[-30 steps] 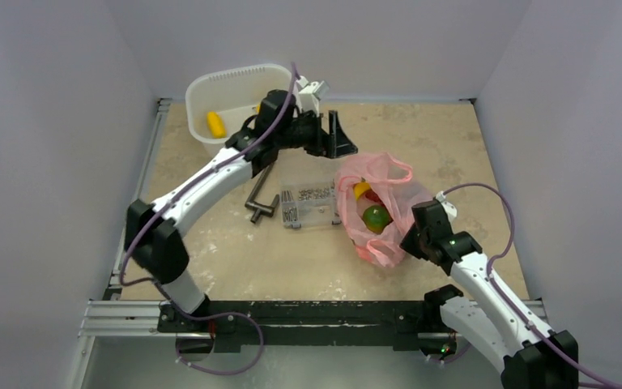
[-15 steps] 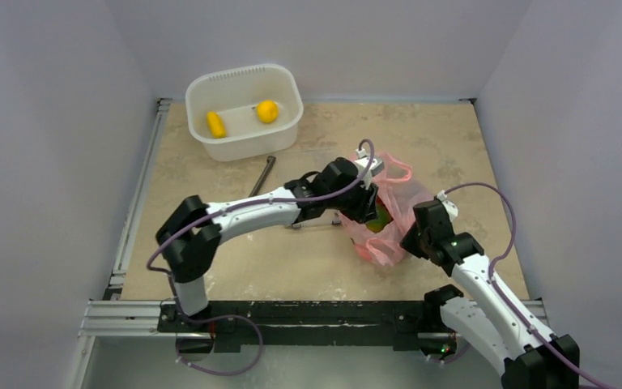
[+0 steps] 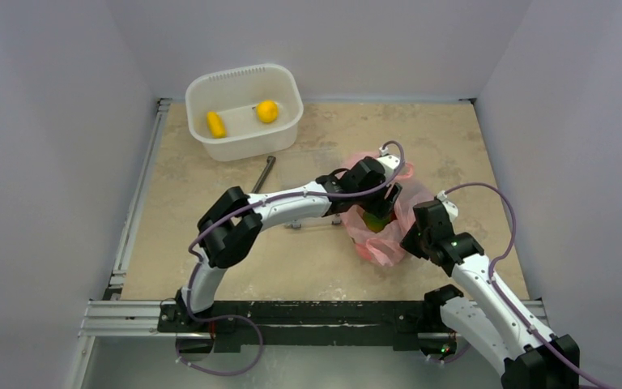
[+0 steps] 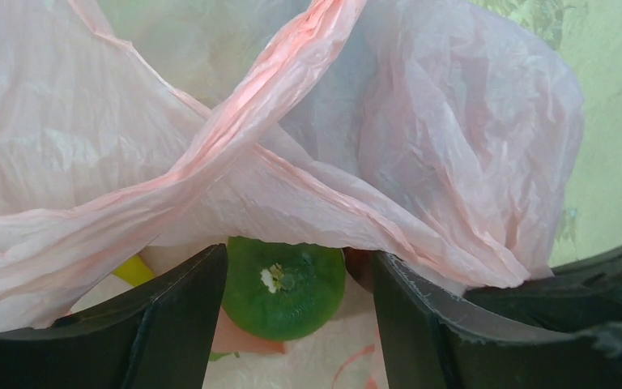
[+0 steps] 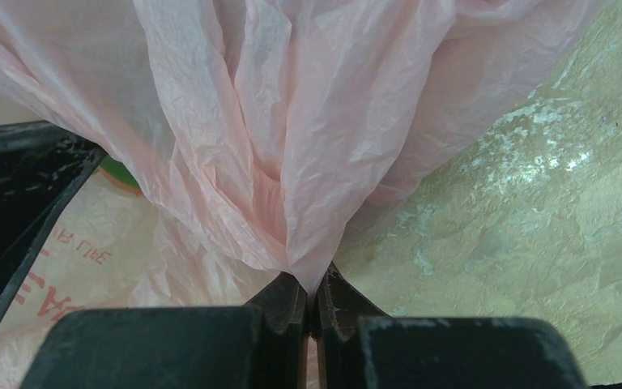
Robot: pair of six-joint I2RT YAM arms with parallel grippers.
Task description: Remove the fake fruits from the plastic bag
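The pink plastic bag (image 3: 385,247) lies right of the table's centre. My left gripper (image 3: 378,208) is inside its mouth, open, with a green lime (image 4: 283,288) between its fingers (image 4: 170,324). The left finger is at the lime's side and the right finger stands a little off it. A yellow fruit's tip (image 4: 134,270) and a dark red one (image 4: 359,267) peek out beside the lime. My right gripper (image 5: 312,301) is shut on the bag's film (image 5: 275,162) at its right edge (image 3: 411,235). A banana (image 3: 215,124) and a round yellow fruit (image 3: 267,111) lie in the white tub (image 3: 243,77).
A metal L-shaped key (image 3: 266,172) lies between the tub and the bag. The clear screw box is almost wholly hidden under my left arm (image 3: 275,207). Walls close in the table on three sides; a rail (image 3: 129,316) runs along the near edge.
My left arm came down, and its open gripper went into the bag's mouth around the lime. The right arm has not moved.
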